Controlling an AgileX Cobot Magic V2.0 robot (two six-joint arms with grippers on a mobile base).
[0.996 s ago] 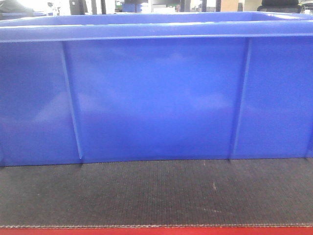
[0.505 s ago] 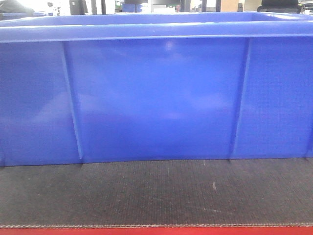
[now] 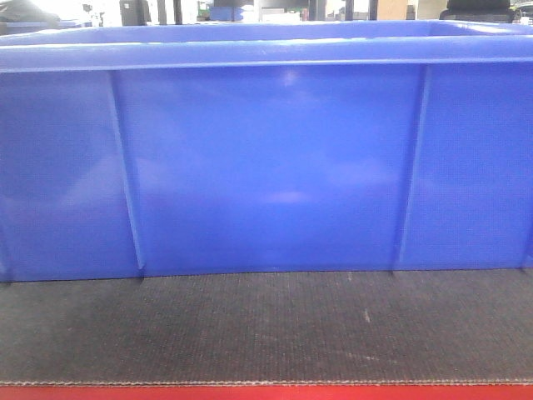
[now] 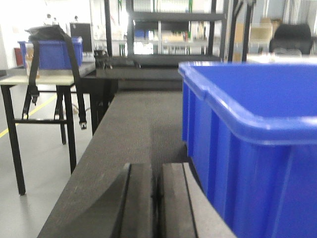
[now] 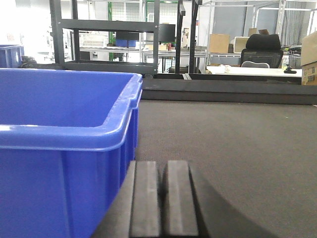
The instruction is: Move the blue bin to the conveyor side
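On the dark grey woven conveyor belt [image 3: 266, 329], glossy blue ribbed plastic bin [image 3: 266, 167] flanked by left gripper [image 4: 157, 198] and right gripper [image 5: 162, 198], jaws together, gripping nothing

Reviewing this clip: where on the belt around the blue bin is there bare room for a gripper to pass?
Bare belt lies on the conveyor between the blue bin and the red edge strip. More runs beside each bin end: ahead of the closed left gripper, and a wider stretch ahead of the closed right gripper. Both grippers sit close to the bin walls.
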